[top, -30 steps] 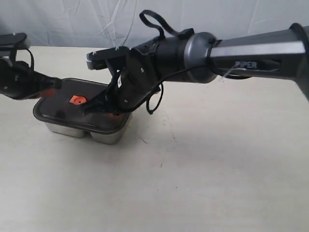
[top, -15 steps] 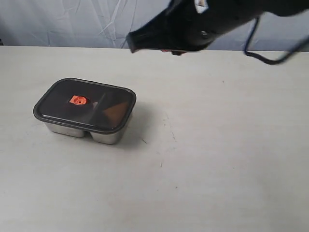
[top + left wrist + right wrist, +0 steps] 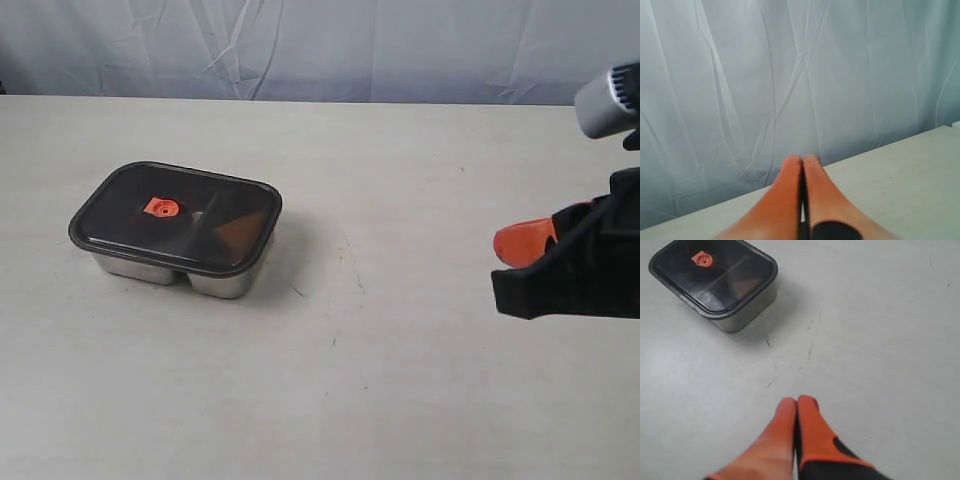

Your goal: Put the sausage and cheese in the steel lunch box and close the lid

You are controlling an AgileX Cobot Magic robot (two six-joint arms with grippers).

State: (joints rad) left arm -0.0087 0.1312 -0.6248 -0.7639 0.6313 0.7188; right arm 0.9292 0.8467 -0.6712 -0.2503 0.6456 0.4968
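Observation:
The steel lunch box (image 3: 215, 282) (image 3: 747, 315) stands on the table's left half, covered by the dark translucent lid (image 3: 120, 215) (image 3: 680, 277) with its orange centre valve (image 3: 159, 207) (image 3: 702, 260). A yellowish shape shows dimly through the lid; sausage and cheese are otherwise hidden. My right gripper (image 3: 500, 243) (image 3: 797, 401) is shut, empty, at the right edge, far from the box. My left gripper (image 3: 801, 159) is shut, empty, facing the backdrop; it is out of the exterior view.
The pale table (image 3: 380, 380) stretches between box and right gripper, marked with small dark scuffs (image 3: 345, 255). A wrinkled grey-blue backdrop (image 3: 320, 45) (image 3: 740, 75) hangs behind the table's far edge.
Both arms have left the box: the left arm went out of the exterior view, the right arm rose, then swung back to the right edge. The lid stays on the box.

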